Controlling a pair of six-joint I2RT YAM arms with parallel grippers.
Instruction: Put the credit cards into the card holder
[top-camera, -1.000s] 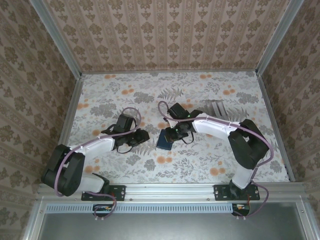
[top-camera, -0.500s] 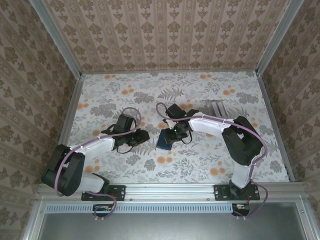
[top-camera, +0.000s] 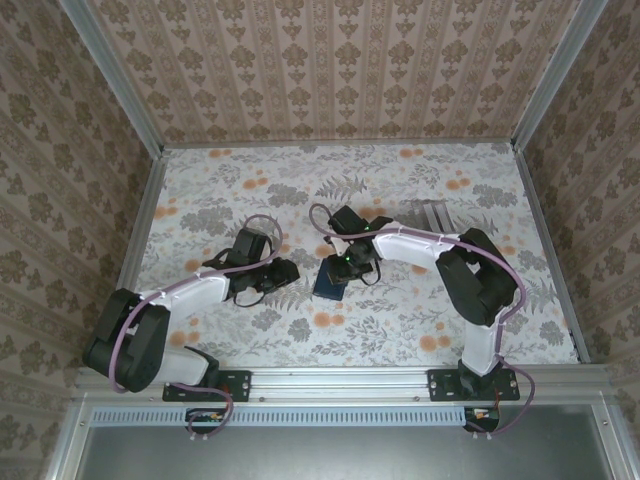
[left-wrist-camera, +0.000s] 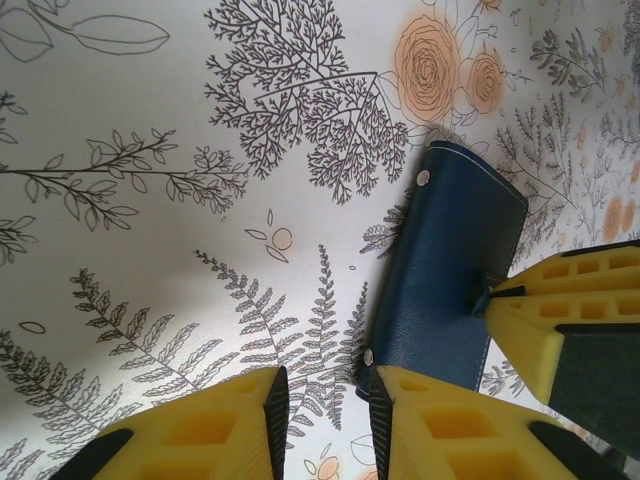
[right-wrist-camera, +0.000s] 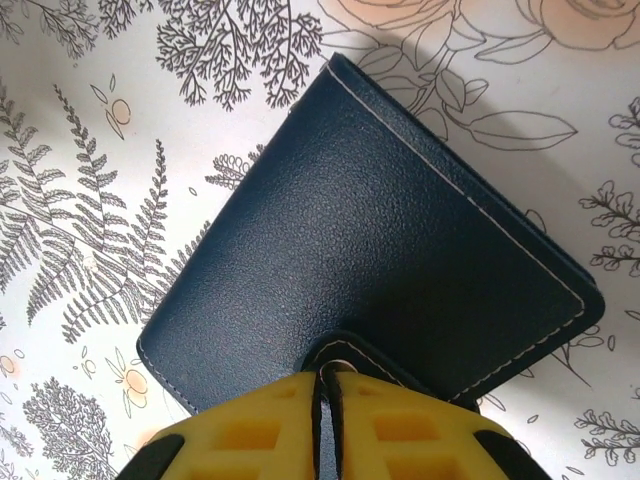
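Note:
The card holder (top-camera: 328, 284) is a closed navy-blue wallet lying flat at the table's middle. In the right wrist view it (right-wrist-camera: 350, 230) sits just ahead of my right gripper (right-wrist-camera: 326, 385), whose yellow fingers are slightly open at its small snap tab (right-wrist-camera: 345, 352). My left gripper (left-wrist-camera: 323, 400) stands open just left of the card holder (left-wrist-camera: 450, 270), with only tablecloth between its fingers. From above, the left gripper (top-camera: 288, 271) is beside the holder and the right gripper (top-camera: 347, 266) is over it. The credit cards (top-camera: 435, 208), pale grey striped flat pieces, lie behind the right arm, partly hidden.
A floral cloth (top-camera: 250, 180) covers the table, with patterned walls on three sides. The right arm's forearm (top-camera: 410, 243) stretches across the middle right. Open cloth lies to the far left and at the back.
The right arm's elbow and forearm have swung a little to the left while its gripper stays at the card holder. The left arm and the holder have not moved.

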